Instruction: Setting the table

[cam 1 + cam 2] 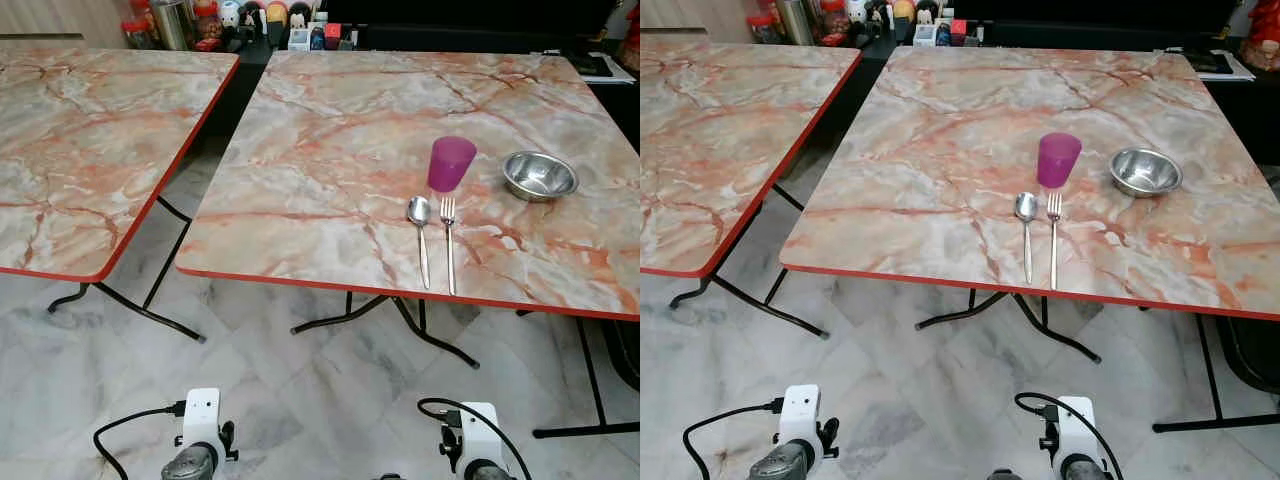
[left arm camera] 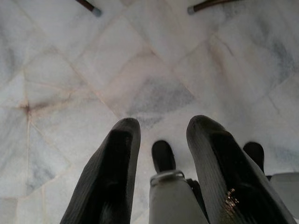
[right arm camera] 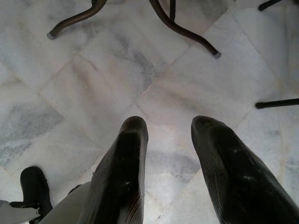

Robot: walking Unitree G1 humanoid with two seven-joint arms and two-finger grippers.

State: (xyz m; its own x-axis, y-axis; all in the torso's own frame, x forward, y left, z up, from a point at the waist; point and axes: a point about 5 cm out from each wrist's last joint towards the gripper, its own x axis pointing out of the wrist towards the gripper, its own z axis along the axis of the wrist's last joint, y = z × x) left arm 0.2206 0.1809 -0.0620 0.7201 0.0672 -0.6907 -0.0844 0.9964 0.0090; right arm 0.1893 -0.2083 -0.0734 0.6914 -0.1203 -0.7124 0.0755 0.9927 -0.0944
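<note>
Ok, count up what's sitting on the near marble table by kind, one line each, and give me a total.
Purple cup: 1
Steel bowl: 1
Spoon: 1
Fork: 1
Total: 4, all on the marble table. The spoon and fork lie side by side just in front of the cup; the bowl sits to the right. Both grippers hang low over the floor, open and empty.

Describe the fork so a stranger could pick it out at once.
Look at the right-hand marble table, near its front edge. Two silver utensils lie side by side just below the purple cup. The fork is the right one, with tines, while the spoon has a rounded bowl.
</note>
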